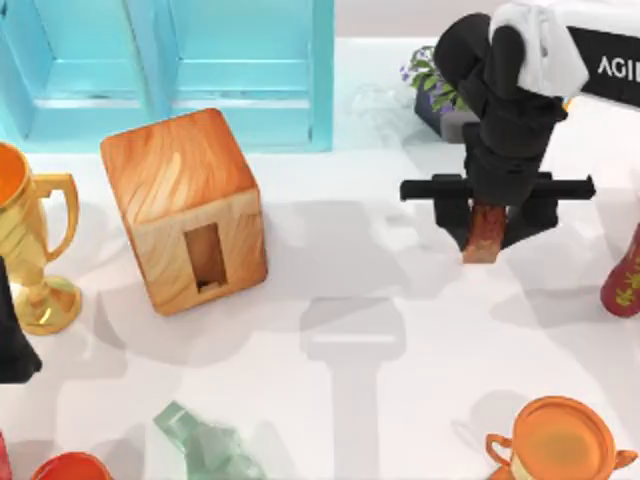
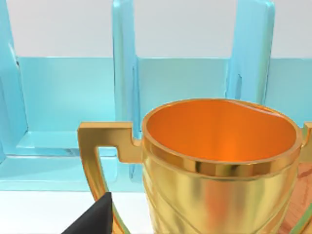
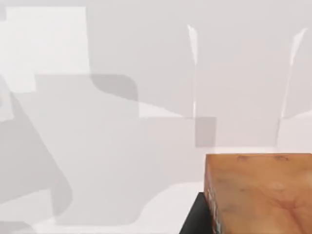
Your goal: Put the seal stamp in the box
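The seal stamp [image 1: 483,246], a small reddish-brown block, hangs above the table's right half, and my right gripper [image 1: 488,225] is shut on it from above. In the right wrist view the stamp [image 3: 258,195] shows close up beside one black finger [image 3: 195,219]. The box [image 1: 185,205], a large orange-tan wooden cube, stands left of centre with its narrow slot [image 1: 205,257] in the front face. It is well to the left of the stamp. My left arm [image 1: 12,335] is parked at the left edge.
A teal cabinet [image 1: 170,70] spans the back left. A golden trophy [image 1: 30,250] stands left of the box. A dark red vase [image 1: 625,280], a potted plant [image 1: 440,95], an orange trophy [image 1: 560,440] and a green glass bottle [image 1: 205,445] ring the table.
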